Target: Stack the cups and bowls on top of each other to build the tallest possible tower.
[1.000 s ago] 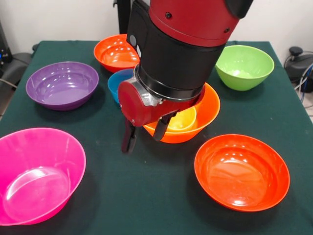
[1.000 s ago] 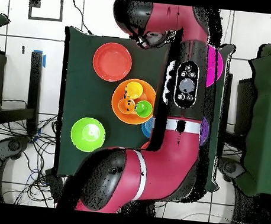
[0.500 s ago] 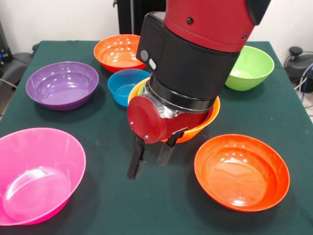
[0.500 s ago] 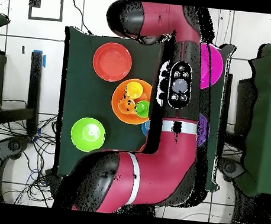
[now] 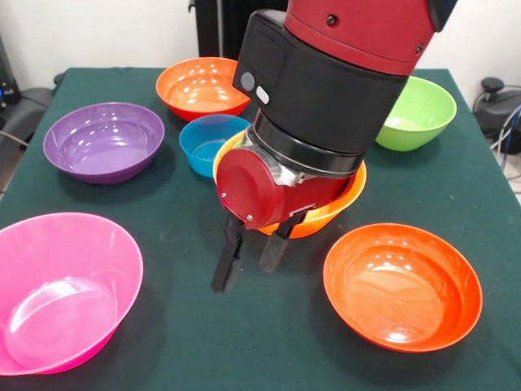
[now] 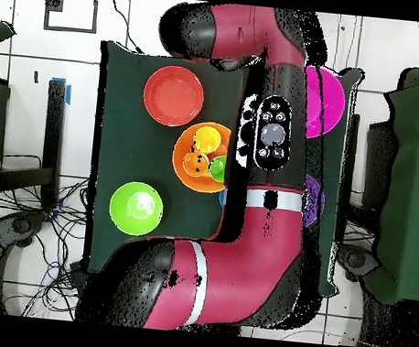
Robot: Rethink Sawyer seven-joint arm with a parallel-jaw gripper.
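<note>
Gripper (image 5: 247,259) hanging over the middle of the tabletop (image 5: 269,334), fingers apart and holding nothing, tips well above the green cloth. Right behind it, the large light orange bowl (image 5: 338,205), partly hidden by the arm (image 5: 326,90). From above, three small cups sitting inside that bowl: yellow cup (image 6: 206,141), orange cup (image 6: 194,164) and green cup (image 6: 217,169), close together. Just beside that bowl, toward the far edge, the small blue bowl (image 5: 205,140). One red-orange bowl (image 5: 402,285) near the front right corner, the other red-orange bowl (image 5: 195,85) by the far edge. Purple bowl (image 5: 104,140) by the left edge, big pink bowl (image 5: 57,289) in the front left corner, lime green bowl (image 5: 415,110) near the far right corner. No tower built yet, only cups in the base bowl. All shiny plastic, so likely light, hard and slippery, not easy to break. Probably best to pinch a bowl at its thin rim, one finger inside and one outside. Cups so small that a squeeze around the ridged middle looks safest
</note>
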